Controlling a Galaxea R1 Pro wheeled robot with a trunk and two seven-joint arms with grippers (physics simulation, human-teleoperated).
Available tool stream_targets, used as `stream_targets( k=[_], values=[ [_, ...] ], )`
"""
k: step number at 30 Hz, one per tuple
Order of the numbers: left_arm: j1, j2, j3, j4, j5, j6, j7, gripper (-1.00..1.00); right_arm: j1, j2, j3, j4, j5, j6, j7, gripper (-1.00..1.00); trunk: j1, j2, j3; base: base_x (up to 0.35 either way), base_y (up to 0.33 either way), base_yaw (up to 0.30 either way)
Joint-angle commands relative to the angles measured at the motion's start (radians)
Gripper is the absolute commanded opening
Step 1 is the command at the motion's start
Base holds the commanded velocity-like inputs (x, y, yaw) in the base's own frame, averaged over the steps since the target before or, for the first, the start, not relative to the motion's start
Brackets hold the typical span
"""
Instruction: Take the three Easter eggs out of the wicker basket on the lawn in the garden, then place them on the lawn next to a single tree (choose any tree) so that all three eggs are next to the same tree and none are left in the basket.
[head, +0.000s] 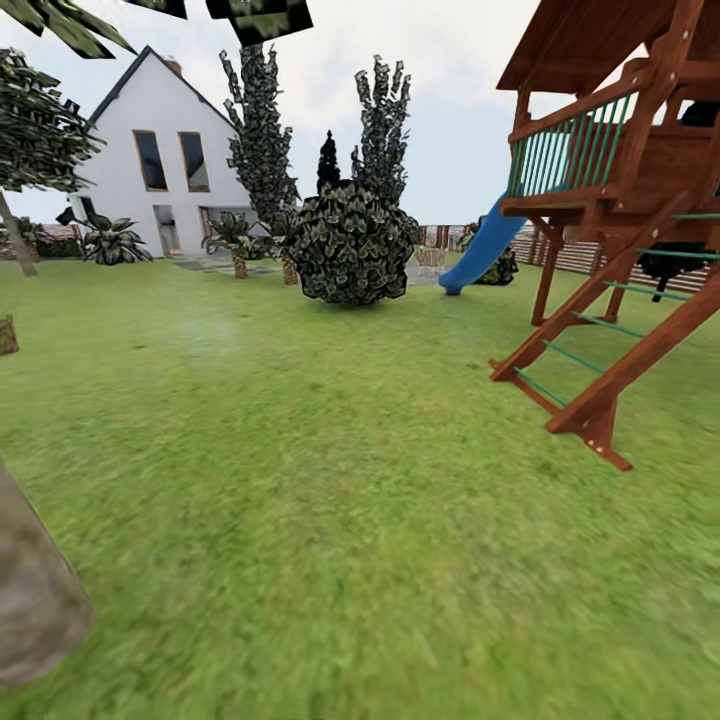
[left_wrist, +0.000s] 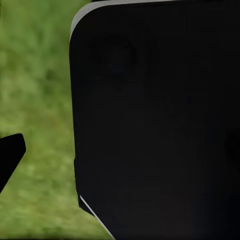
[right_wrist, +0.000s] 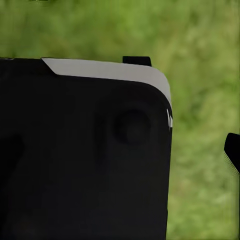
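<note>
The three Easter eggs are out of view, and the wicker basket is only partly in view. The lawn (head: 330, 520) spreads wide and green ahead of me in the head view. A thick pale grey-beige tree trunk (head: 35, 590) rises at the near left, cut by the picture's edge. In the left wrist view a black fingertip (left_wrist: 12, 156) hangs over blurred grass beside a big black panel (left_wrist: 160, 120) of my own body. The right wrist view has a black fingertip (right_wrist: 232, 151) at its edge, beside a similar black panel (right_wrist: 85, 155). Neither view lets me tell how the jaws stand.
A wooden play tower (head: 620, 200) with a ladder and a blue slide (head: 482, 250) stands at the right. A round dark bush (head: 352, 245) and narrow columnar trees sit mid-distance before the white house (head: 160, 160). The wicker basket is cut by the left edge.
</note>
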Motion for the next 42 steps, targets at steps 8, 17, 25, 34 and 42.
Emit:
stream_targets(
  k=[8, 17, 25, 34, 42],
  values=[
    [0.001, 0.0, 0.0, -0.002, 0.001, -0.001, 0.0, 1.0, -0.001, 0.0, 0.001, 0.001, 0.001, -0.003, -0.001, 1.0, 0.0, 0.0, -0.001, 0.0, 0.0, 0.289],
    [0.001, 0.0, 0.0, -0.002, 0.001, -0.001, 0.0, 1.0, -0.001, -0.001, 0.002, 0.0, 0.001, -0.002, -0.002, 1.0, 0.0, 0.0, -0.001, 0.0, 0.0, 0.289],
    [0.001, 0.0, 0.0, -0.002, 0.001, -0.001, 0.0, 1.0, -0.001, -0.006, 0.002, 0.0, 0.0, -0.002, 0.001, 1.0, 0.0, 0.0, -0.001, 0.0, 0.0, 0.101],
    [0.001, 0.0, 0.0, -0.002, 0.001, -0.001, 0.0, 1.0, -0.001, -0.006, 0.002, 0.0, 0.0, -0.002, 0.002, 1.0, 0.0, 0.0, -0.001, 0.0, 0.0, 0.002],
    [0.001, 0.0, 0.0, -0.002, 0.001, -0.001, 0.0, 1.0, -0.001, -0.006, 0.001, -0.001, -0.001, -0.002, 0.001, 1.0, 0.0, 0.0, -0.001, 0.0, 0.0, 0.0]
  ],
)
